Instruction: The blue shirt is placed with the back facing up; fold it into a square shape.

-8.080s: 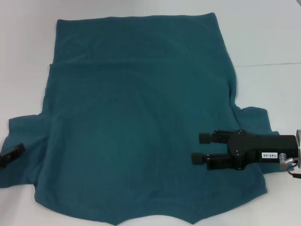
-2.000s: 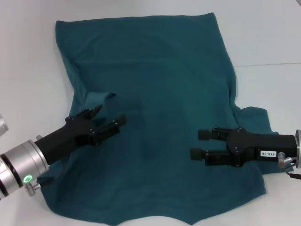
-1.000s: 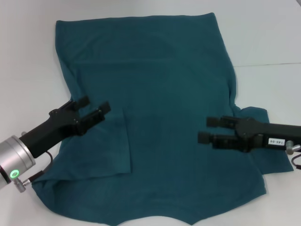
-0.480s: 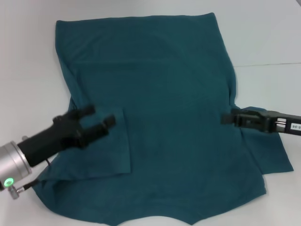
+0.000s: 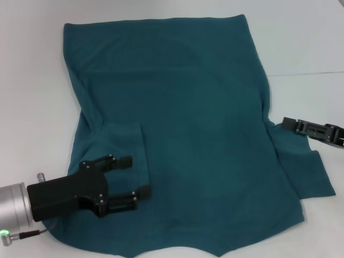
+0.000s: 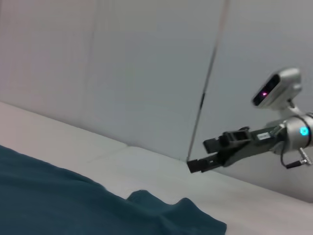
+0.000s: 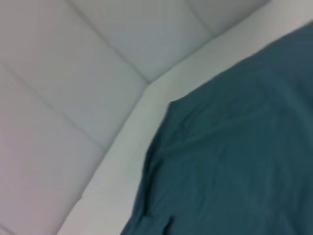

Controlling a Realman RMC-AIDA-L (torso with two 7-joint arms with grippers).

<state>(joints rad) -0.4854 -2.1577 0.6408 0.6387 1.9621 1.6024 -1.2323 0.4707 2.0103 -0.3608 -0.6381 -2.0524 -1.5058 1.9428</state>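
The blue shirt [image 5: 199, 123] lies spread on the white table, plain side up. Its left sleeve [image 5: 124, 144] is folded inward onto the body, and its right sleeve [image 5: 307, 169] still sticks out to the side. My left gripper [image 5: 134, 176] hovers open over the near left part of the shirt, right over the folded sleeve, holding nothing. My right gripper [image 5: 288, 124] is at the far right above the right sleeve's top edge. In the left wrist view the right gripper [image 6: 208, 154] shows its fingers apart and empty above the cloth [image 6: 73, 200].
The white table [image 5: 32, 80] surrounds the shirt on the left, far side and right. A seam in the tabletop [image 5: 306, 73] runs off to the right. The right wrist view shows shirt cloth [image 7: 234, 147] and a table edge [image 7: 122, 142].
My left gripper has drawn back toward the near edge and turned, leaving the left sleeve folded in. My right gripper has pulled away to the right, off the shirt's body.
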